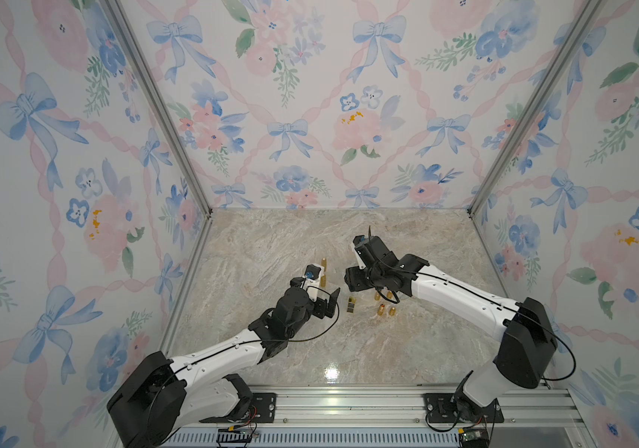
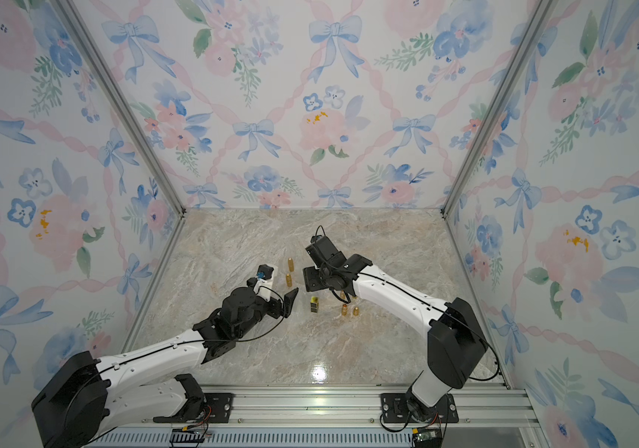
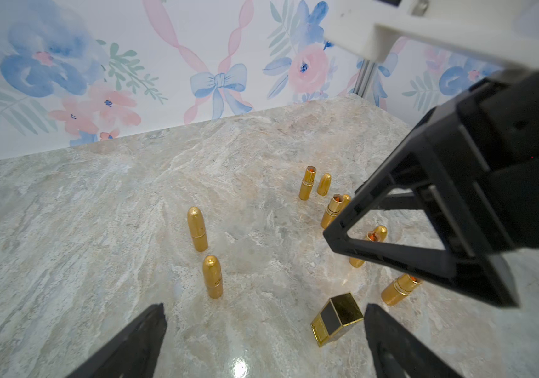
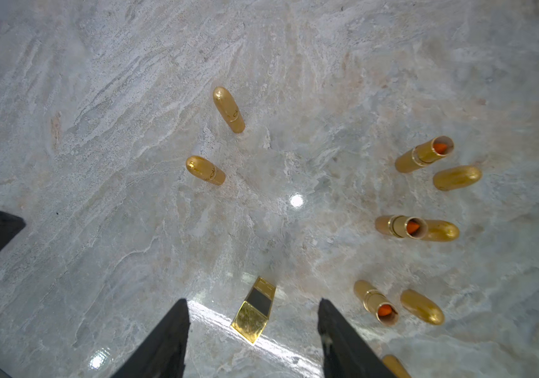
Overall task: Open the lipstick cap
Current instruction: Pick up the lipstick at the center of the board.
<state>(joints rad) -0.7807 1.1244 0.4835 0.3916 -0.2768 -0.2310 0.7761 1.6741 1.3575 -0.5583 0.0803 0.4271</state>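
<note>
1. The left claw [image 3: 265, 314] hangs well above the desk [image 1: 310, 349], just left of the square lipstick [image 1: 352, 304]. Its jaws stand wide apart and hold nothing. In the left wrist view the lipstick stands just ahead of the fingertips. It is close to one black finger [image 3: 389, 343] but apart from it.
2. Behind and to the left of the square lipstick stand a farther capped lipstick [image 1: 324, 263] and a nearer capped lipstick [image 1: 323, 280]. Both are gold, bullet-shaped and upright. They are apart from the square lipstick and from each other.
3. The square lipstick is gold at both ends with a black band between. It stands on the desk in both top views, in the space between the two claws and free of both.
4. The right claw [image 4: 253, 306] hovers above the square lipstick, pointing down at it, with its jaws parted. In the right wrist view the lipstick shows in the gap between the two fingers. Bare desk lies on either side of it, and neither finger touches it.
5. Right of the square lipstick stand the opened lipsticks [image 4: 423, 153], gold tubes with orange tips showing. Each has one of the loose caps [image 4: 457, 177] just beside it. In the top views the right arm partly covers this cluster.
</note>
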